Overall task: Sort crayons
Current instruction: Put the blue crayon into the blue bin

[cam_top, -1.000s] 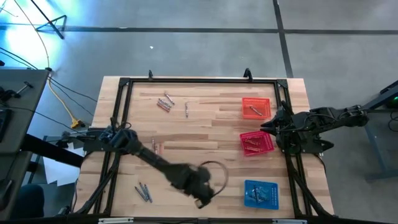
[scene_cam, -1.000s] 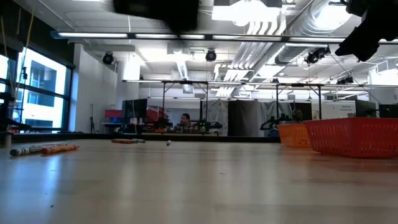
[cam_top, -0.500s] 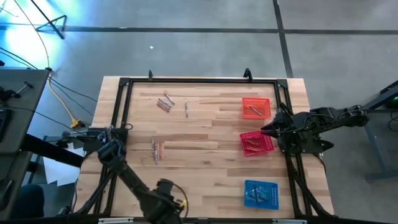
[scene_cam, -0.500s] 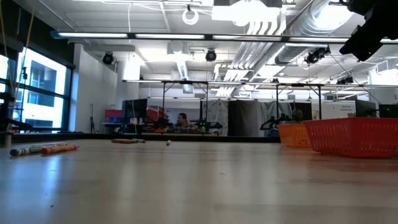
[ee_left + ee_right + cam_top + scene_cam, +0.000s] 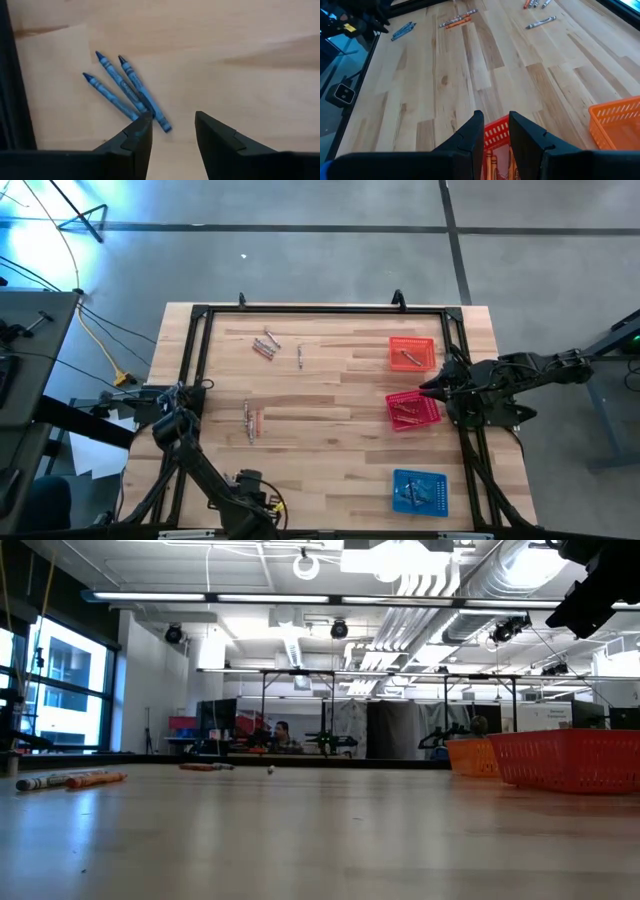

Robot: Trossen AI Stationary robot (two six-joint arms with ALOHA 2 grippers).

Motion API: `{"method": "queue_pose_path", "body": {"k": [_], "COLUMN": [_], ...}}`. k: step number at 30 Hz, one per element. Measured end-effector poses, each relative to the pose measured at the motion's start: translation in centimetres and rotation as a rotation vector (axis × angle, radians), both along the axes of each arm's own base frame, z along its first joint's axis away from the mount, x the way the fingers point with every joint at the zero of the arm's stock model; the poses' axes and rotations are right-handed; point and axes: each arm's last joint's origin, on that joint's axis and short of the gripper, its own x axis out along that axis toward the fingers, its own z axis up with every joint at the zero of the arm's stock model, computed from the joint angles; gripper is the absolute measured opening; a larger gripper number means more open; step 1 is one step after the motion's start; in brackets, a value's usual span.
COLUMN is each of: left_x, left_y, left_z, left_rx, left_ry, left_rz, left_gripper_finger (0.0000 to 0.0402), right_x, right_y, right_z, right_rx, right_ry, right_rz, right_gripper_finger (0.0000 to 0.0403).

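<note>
Wooden planking forms the table point(image 5: 330, 395), bounded by a dark frame, with a workshop visible beyond it in the low view. Three perforated baskets are ranged along the right side so that each colour has its own bin: an orange basket point(image 5: 412, 352) farthest back, a red basket point(image 5: 413, 410) in the middle and a blue basket point(image 5: 419, 491) nearest the front edge. Crayons are seen in each of them (so part of the sorting is judged done).

Loose crayons remain on the table in three places: a small cluster point(image 5: 265, 345) and a single one point(image 5: 299, 357) toward the back, and a group of three near the middle left. A fourth group, three blue crayons point(image 5: 127, 91), lies side by side close to the frame at the front left.

The left gripper point(image 5: 172, 131) is held low over the table just beside these blue crayons, its fingers spread apart and empty; this placement is judged to be an approach for a pick, the blue basket being the likely destination.

The right gripper point(image 5: 496, 129) is parked over the back right corner of the red basket. Its fingers are set a little apart, with nothing seen between them, and it appears to be waiting.
</note>
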Motion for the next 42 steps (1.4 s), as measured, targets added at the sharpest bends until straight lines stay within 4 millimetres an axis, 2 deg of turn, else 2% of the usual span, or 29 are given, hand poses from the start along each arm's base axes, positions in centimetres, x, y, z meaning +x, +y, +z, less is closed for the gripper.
{"method": "queue_pose_path", "body": {"k": [8,17,26,36,42], "left_x": [-0.6,-1.3,-1.6,-1.5,-1.7], "left_y": [0.6,1.1,1.0,0.3,0.8], "left_z": [-3.3,-4.1,-4.3,-4.5,-6.1], "left_rx": [0.011,0.068,0.039,-0.010,-0.030], "left_ry": [0.019,0.033,0.070,0.033,0.006], "left_rz": [0.022,0.056,0.088,0.093,0.103], "left_gripper_finger": [0.0138,0.0138,0.0138,0.0138,0.0138], "right_x": [0.0,0.0,0.0,0.0,0.0], "right_y": [0.0,0.0,0.0,0.0,0.0], "right_z": [0.0,0.0,0.0,0.0,0.1], "right_rx": [-0.001,0.000,0.006,0.006,0.007], "right_ry": [-0.002,-0.005,-0.006,-0.006,-0.010], "right_rz": [-0.006,-0.007,-0.011,-0.011,-0.011], "right_gripper_finger": [0.0084,0.0084,0.0084,0.0084,0.0084]}}
